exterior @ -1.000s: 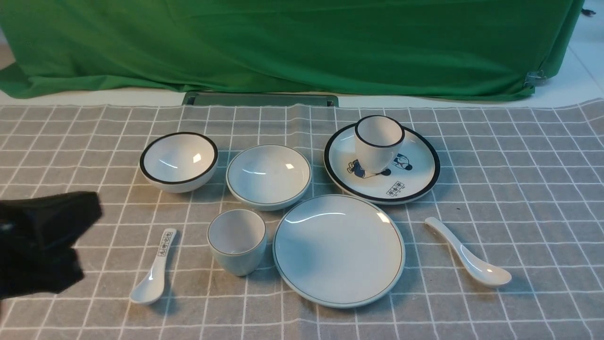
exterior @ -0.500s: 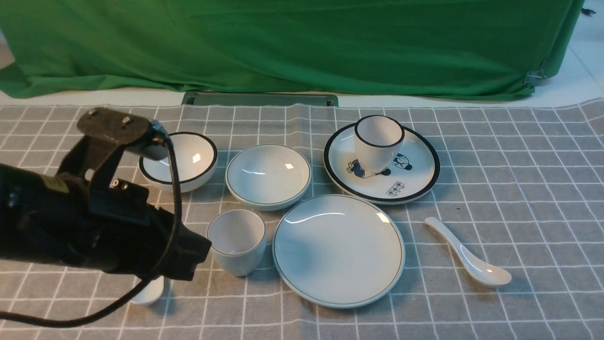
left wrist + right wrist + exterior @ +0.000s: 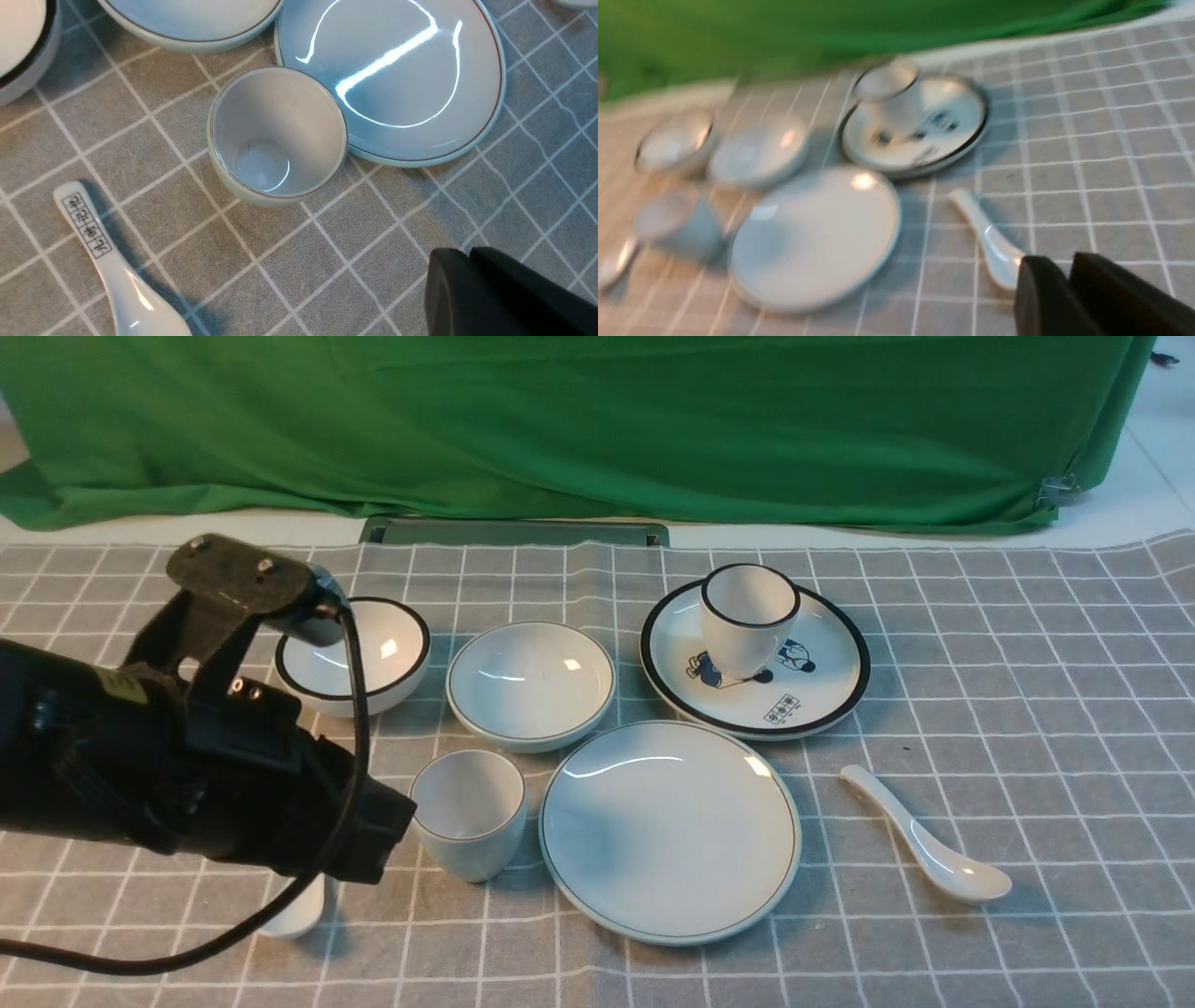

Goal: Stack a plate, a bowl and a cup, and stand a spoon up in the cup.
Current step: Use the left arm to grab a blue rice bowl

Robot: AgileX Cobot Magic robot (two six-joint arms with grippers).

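Observation:
The plain pale plate (image 3: 670, 831) lies at front centre, with the shallow pale bowl (image 3: 530, 683) behind it to the left. The plain pale cup (image 3: 469, 812) stands upright and empty, close to the plate's left edge. The plain white spoon (image 3: 924, 849) lies to the right of the plate. My left gripper (image 3: 392, 821) hovers just left of the cup. In the left wrist view it (image 3: 467, 254) is shut and empty. My right gripper (image 3: 1064, 268) is closing and empty, close to the spoon's bowl end (image 3: 994, 252); it is outside the front view.
A deeper black-rimmed bowl (image 3: 355, 653) sits at back left, partly behind my left arm. A black-rimmed cup (image 3: 749, 616) stands on the cartoon plate (image 3: 822, 691) at back right. A spoon with printed characters (image 3: 107, 261) lies left of the cup. A green cloth hangs behind.
My left arm has swung in from the left edge to just beside the cup, covering most of the printed spoon. The dishes have not moved.

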